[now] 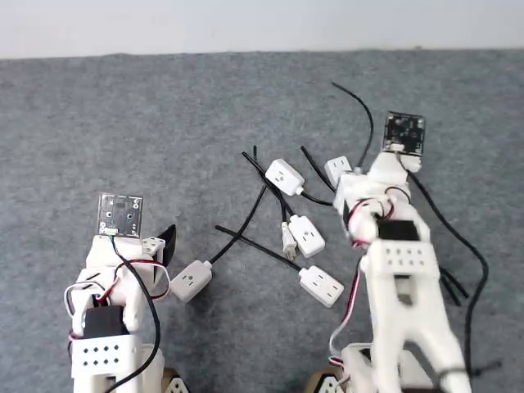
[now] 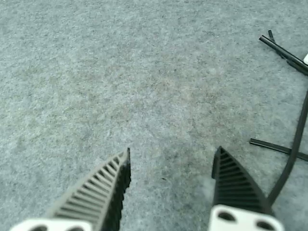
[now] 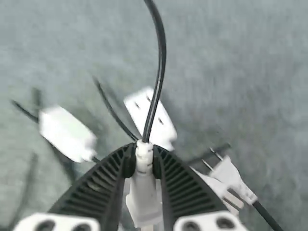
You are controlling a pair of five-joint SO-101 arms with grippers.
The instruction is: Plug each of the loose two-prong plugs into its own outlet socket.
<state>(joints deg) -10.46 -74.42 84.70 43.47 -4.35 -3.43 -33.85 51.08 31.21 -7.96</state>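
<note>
The right gripper (image 3: pixel 143 151) is clenched on a white plug (image 3: pixel 140 207) at its black cord (image 3: pixel 162 57) — over an outlet socket (image 3: pixel 149 118) lying on the grey carpet (image 1: pixel 123 115), with a loose two-prong plug (image 3: pixel 231 179) nearby. The left gripper (image 2: pixel 173 151) hangs spread wide over bare carpet.

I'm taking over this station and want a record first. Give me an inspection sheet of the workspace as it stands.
Surface: grey carpet, bare in front of the left arm.
Job's things: several white outlet sockets scattered mid-table; a loose two-prong plug lies on the carpet.
Clutter: nothing seen.
Grippers: left gripper open over bare carpet; right gripper shut on a white connector, plug or socket unclear.
Cables: black cables cross among the sockets; one runs from the held connector.
Surroundings: pale wall beyond the carpet.
</note>
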